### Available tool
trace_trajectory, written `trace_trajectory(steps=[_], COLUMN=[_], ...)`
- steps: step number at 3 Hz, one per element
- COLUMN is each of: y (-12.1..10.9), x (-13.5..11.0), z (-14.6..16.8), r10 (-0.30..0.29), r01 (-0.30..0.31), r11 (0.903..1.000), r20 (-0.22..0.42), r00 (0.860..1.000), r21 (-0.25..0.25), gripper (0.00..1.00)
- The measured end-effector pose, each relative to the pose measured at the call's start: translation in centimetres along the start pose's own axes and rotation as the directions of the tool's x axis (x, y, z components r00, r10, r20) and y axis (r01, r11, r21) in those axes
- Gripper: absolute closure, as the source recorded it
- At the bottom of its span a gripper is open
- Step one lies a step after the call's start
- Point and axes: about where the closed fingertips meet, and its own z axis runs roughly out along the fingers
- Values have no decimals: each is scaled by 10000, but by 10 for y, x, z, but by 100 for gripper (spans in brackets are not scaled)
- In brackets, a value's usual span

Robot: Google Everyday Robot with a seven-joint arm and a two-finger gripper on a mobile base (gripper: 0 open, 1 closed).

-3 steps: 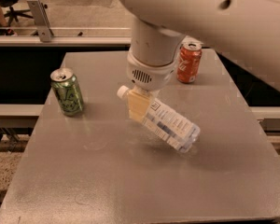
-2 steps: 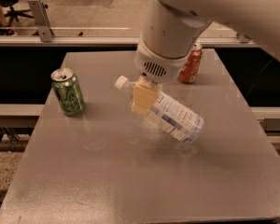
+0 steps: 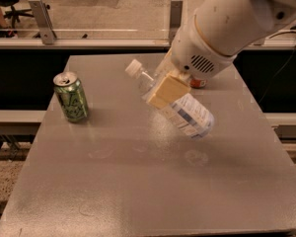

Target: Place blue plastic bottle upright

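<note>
The gripper (image 3: 164,94) hangs over the middle of a flat grey table (image 3: 138,191). Well off to its left, a green metal drink can (image 3: 70,97) stands upright. Just behind it, to the right, a red metal can (image 3: 198,82) peeks out, mostly hidden. Farther back runs a long grey rail (image 3: 89,42).

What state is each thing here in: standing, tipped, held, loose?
Bottle: capped, tilted with its cap up-left, held off the table.
Gripper: above mid-table, shut on the bottle near its neck.
Green can: upright, loose, at the table's left.
Red can: on the table, mostly hidden behind the arm.
</note>
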Motion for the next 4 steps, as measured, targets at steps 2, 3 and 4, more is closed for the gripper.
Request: trace_trajectory(steps=[2,3,4], y=[-3,-4,-6], x=[13,28,35], z=[-22,-35,-47], r10=[-194,-77,-153], r01=[122,-115,-218], r11=[9995,9987,9972], r20=[2566,3666,4828], r00=[9663,9304,8756], r21=[293,502,711], gripper=[100,100,100])
